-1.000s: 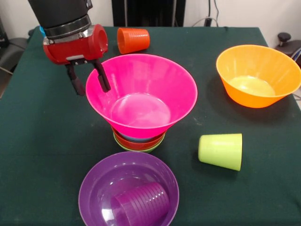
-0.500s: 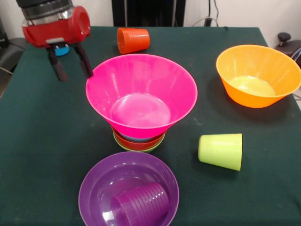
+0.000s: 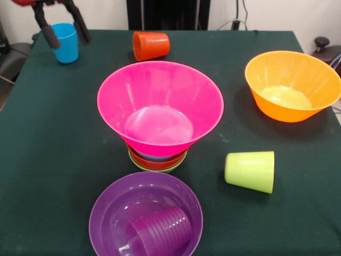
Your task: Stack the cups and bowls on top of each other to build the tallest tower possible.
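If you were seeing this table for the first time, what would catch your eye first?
The big pink bowl at the centre, perched on a small stack of bowls. Next, the purple bowl at the near edge with a purple cup lying inside, and the gripper, jaws open, around the upright blue cup in the far left corner.

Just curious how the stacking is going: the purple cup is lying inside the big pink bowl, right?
Not quite. The front view shows the purple cup lying on its side inside the wide purple bowl at the near edge. The pink bowl, sitting on the nested small bowls, holds nothing.
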`<state>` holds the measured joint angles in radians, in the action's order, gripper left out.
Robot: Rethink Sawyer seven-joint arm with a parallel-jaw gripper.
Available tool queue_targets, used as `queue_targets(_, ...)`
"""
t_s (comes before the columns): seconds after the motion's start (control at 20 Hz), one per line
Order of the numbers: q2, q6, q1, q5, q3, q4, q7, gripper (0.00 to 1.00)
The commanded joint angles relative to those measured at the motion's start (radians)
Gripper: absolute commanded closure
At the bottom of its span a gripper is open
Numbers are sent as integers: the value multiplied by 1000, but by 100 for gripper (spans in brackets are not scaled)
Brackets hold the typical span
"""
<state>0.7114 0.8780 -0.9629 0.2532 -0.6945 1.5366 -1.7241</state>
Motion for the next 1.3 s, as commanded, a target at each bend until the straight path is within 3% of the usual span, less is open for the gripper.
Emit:
queue_targets(0.05, 81, 194, 117, -18, 48, -52, -57, 0)
queue_targets(0.25, 55, 259, 195, 41, 132, -136, -141, 0)
queue_targets(0.5, 5, 228, 272, 85, 229, -185, -227, 0)
queue_targets(0.65, -24, 212, 301, 95, 259, -217, -216, 0)
queue_targets(0.9, -33, 170, 342, 72, 326, -215, -282, 0)
queue_targets(1.3, -29, 216, 382, 123, 427, -264, -292, 0)
